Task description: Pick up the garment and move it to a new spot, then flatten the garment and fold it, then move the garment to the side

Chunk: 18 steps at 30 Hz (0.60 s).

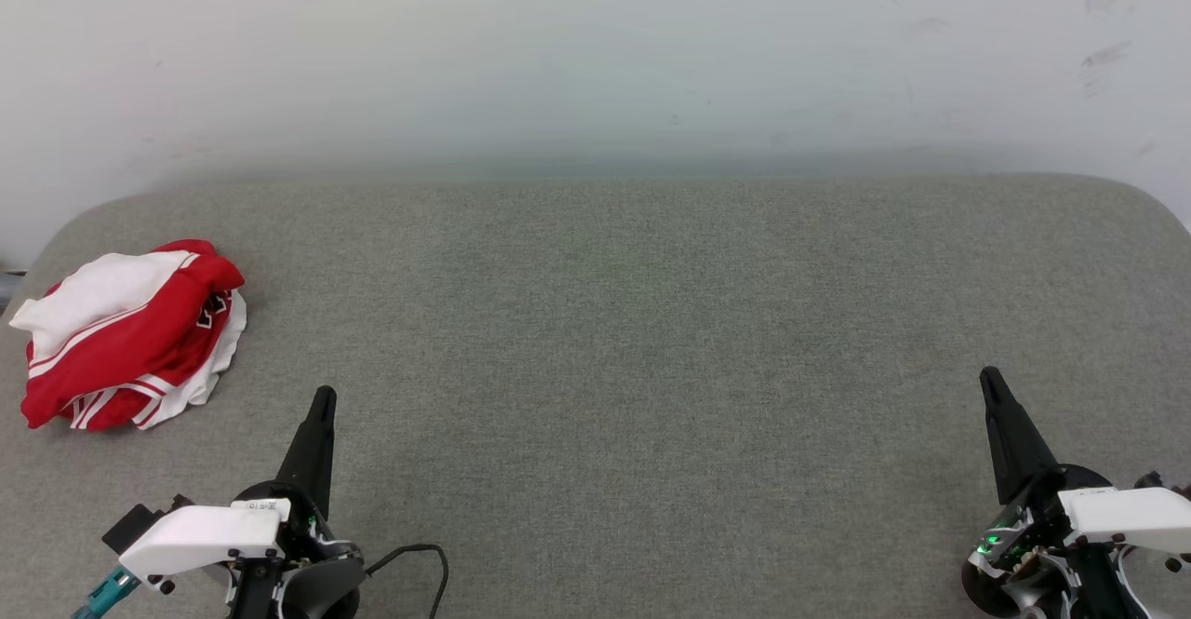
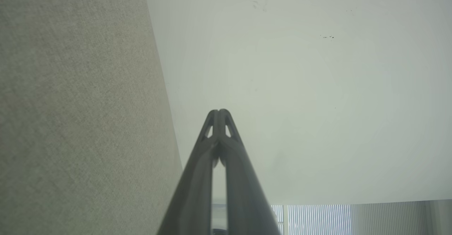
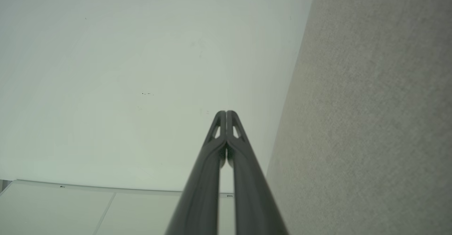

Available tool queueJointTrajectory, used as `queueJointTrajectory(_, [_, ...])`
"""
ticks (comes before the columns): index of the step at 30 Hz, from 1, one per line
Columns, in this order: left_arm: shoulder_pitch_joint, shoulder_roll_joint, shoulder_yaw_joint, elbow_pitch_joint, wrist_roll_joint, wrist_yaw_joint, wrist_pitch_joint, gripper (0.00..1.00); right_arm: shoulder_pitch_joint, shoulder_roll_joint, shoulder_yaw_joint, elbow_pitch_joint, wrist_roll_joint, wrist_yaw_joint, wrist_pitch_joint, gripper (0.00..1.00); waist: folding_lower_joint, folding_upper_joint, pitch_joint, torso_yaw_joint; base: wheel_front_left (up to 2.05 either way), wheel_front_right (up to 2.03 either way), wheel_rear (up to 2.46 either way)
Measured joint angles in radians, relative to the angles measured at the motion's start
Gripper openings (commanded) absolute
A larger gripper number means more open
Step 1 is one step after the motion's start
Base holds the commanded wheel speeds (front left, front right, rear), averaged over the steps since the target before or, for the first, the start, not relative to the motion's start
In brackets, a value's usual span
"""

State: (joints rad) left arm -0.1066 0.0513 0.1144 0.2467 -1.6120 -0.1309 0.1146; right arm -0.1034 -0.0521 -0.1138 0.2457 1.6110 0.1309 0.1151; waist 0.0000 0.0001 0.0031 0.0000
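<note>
Softly crumpled, the garment (image 1: 130, 340) (red, white-trimmed) heaps on coarse grey cloth (image 1: 651, 368) — both jaws together.

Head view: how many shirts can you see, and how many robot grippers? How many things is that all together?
Shirts: 1, the crumpled red and white garment.
Grippers: 2, the left gripper and the right gripper, both shut and holding nothing.
Total: 3
</note>
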Motion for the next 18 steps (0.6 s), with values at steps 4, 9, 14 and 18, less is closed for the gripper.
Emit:
queueJointTrajectory(4, [0.0, 0.0, 0.0, 0.0, 0.0, 0.0, 0.0, 0.0, 0.0, 0.0, 0.0, 0.0, 0.0, 0.0, 0.0, 0.0, 0.0001, 0.0, 0.0, 0.0, 0.0, 0.0, 0.0])
queueJointTrajectory(9, [0.0, 0.0, 0.0, 0.0, 0.0, 0.0, 0.0, 0.0, 0.0, 0.0, 0.0, 0.0, 0.0, 0.0, 0.0, 0.0, 0.0001, 0.0, 0.0, 0.0, 0.0, 0.0, 0.0])
queueJointTrajectory(14, [0.026, -0.003, -0.004, 0.032, 0.0, 0.0, -0.003, 1.0, 0.03, 0.0, 0.001, 0.031, 0.0, 0.0, -0.001, 1.0, 0.0, 0.0, 0.0, 0.0, 0.0, 0.0, 0.0])
queueJointTrajectory(18, [0.039, -0.003, -0.008, 0.026, 0.003, 0.0, -0.022, 1.0, 0.042, 0.0, 0.005, 0.035, -0.009, 0.0, -0.019, 1.0, 0.0, 0.0, 0.001, 0.0, 0.0, 0.0, 0.0])
